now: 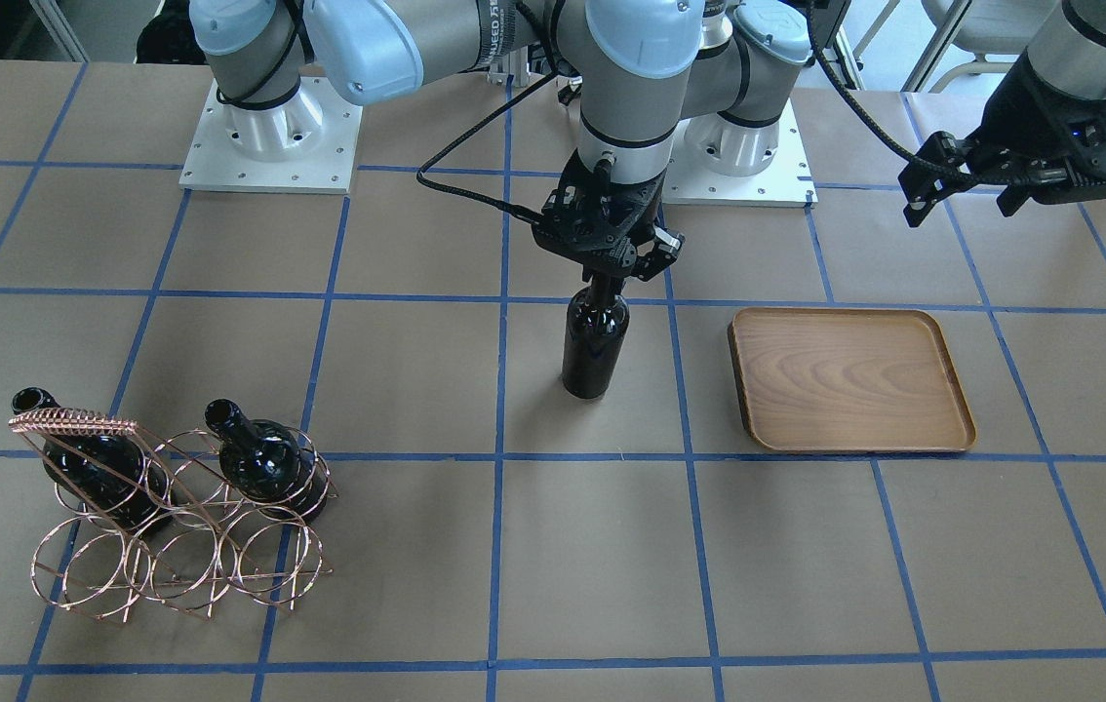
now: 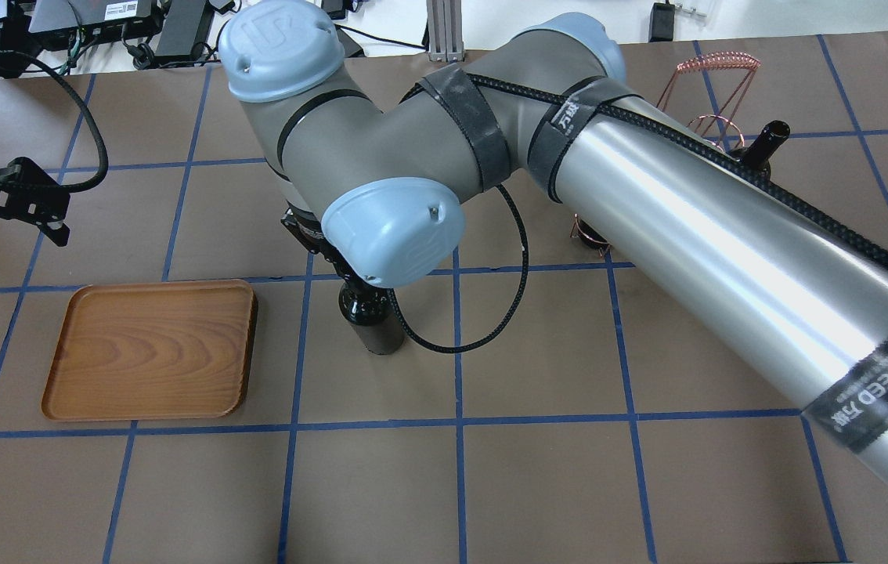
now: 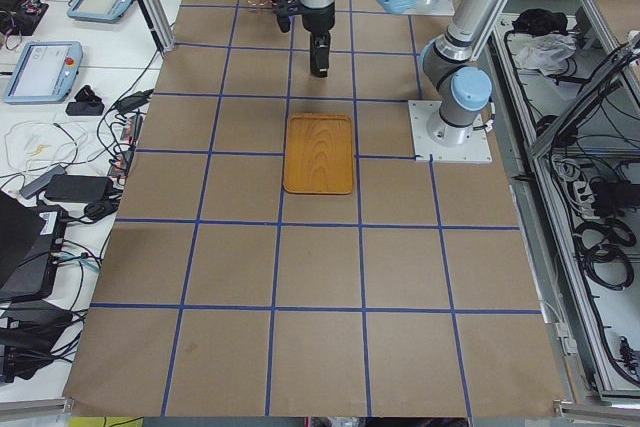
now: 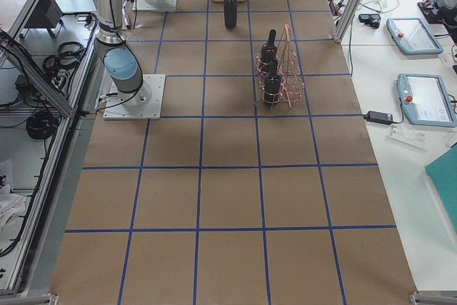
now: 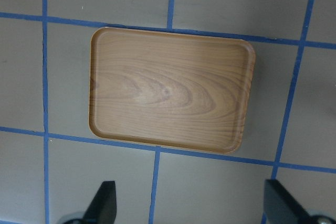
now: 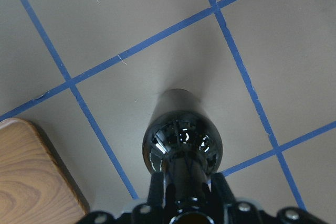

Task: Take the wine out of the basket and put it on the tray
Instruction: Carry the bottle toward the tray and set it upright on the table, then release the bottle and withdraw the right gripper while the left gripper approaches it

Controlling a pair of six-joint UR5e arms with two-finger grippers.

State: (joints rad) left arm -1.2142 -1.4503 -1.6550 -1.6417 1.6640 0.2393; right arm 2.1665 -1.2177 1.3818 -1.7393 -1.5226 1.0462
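My right gripper (image 1: pixel 602 278) is opening around the neck of a black wine bottle (image 1: pixel 595 341). The bottle stands upright with its base at the table, a little to the side of the wooden tray (image 1: pixel 850 380). The right wrist view shows the fingers (image 6: pixel 156 187) loosening around the neck above the bottle's shoulder (image 6: pixel 182 140), with a tray corner (image 6: pixel 26 171) nearby. My left gripper (image 1: pixel 963 205) is open and empty, high beyond the tray; its wrist view looks down on the tray (image 5: pixel 170 90). The copper wire basket (image 1: pixel 173 526) holds two more bottles (image 1: pixel 95 458) (image 1: pixel 260 458).
Brown paper with blue tape lines covers the table. In the overhead view my right arm's long link hides most of the basket (image 2: pixel 714 86); one bottle neck (image 2: pixel 765 141) shows. The arm bases (image 1: pixel 270 127) stand at the robot's edge.
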